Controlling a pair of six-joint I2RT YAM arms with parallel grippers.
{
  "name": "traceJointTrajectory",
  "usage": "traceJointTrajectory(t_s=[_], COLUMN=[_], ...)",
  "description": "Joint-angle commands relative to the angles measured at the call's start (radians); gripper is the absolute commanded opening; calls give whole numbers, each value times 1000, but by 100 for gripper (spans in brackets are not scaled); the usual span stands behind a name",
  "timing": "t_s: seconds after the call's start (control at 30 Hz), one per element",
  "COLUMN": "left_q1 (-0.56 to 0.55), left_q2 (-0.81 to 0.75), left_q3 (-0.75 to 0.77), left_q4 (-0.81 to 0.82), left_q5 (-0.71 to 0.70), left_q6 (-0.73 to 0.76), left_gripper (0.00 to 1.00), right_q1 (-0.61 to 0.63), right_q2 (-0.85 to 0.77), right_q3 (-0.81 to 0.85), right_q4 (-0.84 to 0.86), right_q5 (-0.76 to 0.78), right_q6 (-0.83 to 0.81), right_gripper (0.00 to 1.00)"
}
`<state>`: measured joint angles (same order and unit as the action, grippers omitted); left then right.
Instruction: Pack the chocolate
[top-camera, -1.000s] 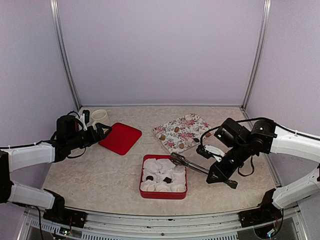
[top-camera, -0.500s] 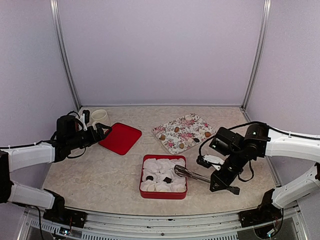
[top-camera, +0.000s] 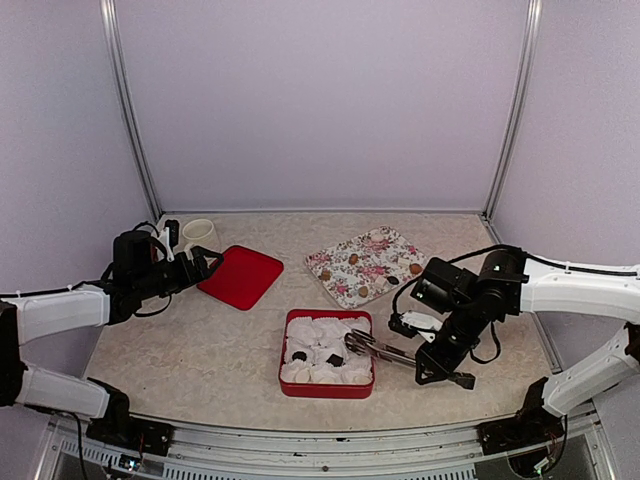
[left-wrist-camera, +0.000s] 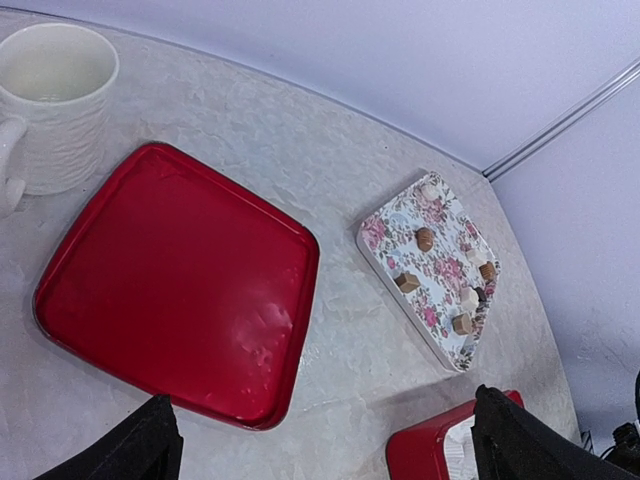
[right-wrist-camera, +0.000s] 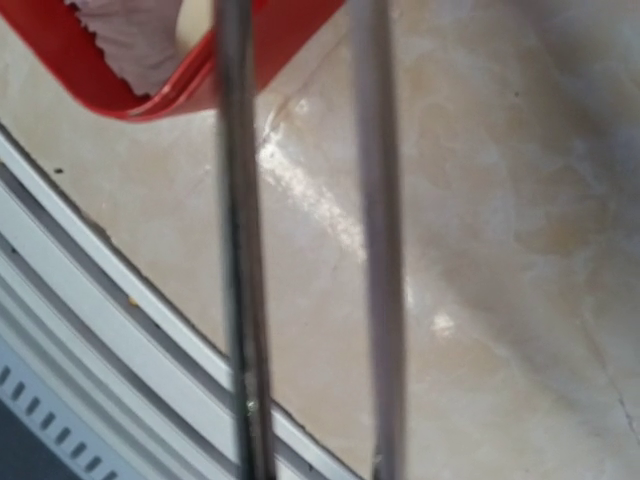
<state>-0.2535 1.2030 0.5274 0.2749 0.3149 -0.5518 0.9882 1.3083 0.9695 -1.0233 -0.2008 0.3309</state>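
1. Seeing right gripper (top-camera: 428, 358) pinched nearly closed on the handle end of one pair of slim metal tongs (top-camera: 378, 348). Nothing else in that grip.
2. In the right wrist view: seeing both tong arms blurred and standing apart, over the pale marbled tabletop (right-wrist-camera: 500, 250), with a red corner at upper left.
3. From above: placing the tong tips over the right-hand side of one red square box (top-camera: 325, 392), above the white crinkled paper cups (top-camera: 318, 330) packed inside. Cannot tell whether anything sits between the tips. Cannot count the cups either, crowded edge to edge.
4. Counting two pieces of chocolate (top-camera: 335, 360) in the box: both dark, tiny, each in its own cup, in the near half.
5. Counting at least five more on one rectangular floral-print tray (top-camera: 380, 243), behind and to the right of the box, apart from it. Mostly tan-brown blocky nubs plus one dark, scattered, none clearly touching another.
6. Far left: seeing left gripper (top-camera: 205, 262) spread wide with nothing in it, above the table. Only its two black fingers (left-wrist-camera: 135, 450) visible at the bottom of the left wrist view.
7. Just ahead of it: counting one flat red square lid (top-camera: 241, 276) lying on the table, and one white ribbed mug (top-camera: 199, 233) upright just beside the lid's far-left corner.
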Motion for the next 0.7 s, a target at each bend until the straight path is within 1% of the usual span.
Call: traceJointTrajectory(t_s=[0.0, 0.2, 0.47, 0.67], left_q1=[8, 9, 8, 9], left_q2=[-12, -6, -4, -5], left_q3=[16, 19, 20, 19], left_q4=[-7, -6, -4, 0], left_q5=[-7, -7, -4, 2], left_q6=[16, 16, 16, 10], left_gripper=[99, 99, 99, 99], right_q1=[12, 10, 12, -11], right_q2=[3, 9, 12, -35], right_q3=[25, 33, 75, 120], right_q4=[3, 2, 5, 102], right_q5=[13, 15, 36, 106], right_q6=[-2, -7, -15, -12], right_gripper=[26, 30, 30, 32])
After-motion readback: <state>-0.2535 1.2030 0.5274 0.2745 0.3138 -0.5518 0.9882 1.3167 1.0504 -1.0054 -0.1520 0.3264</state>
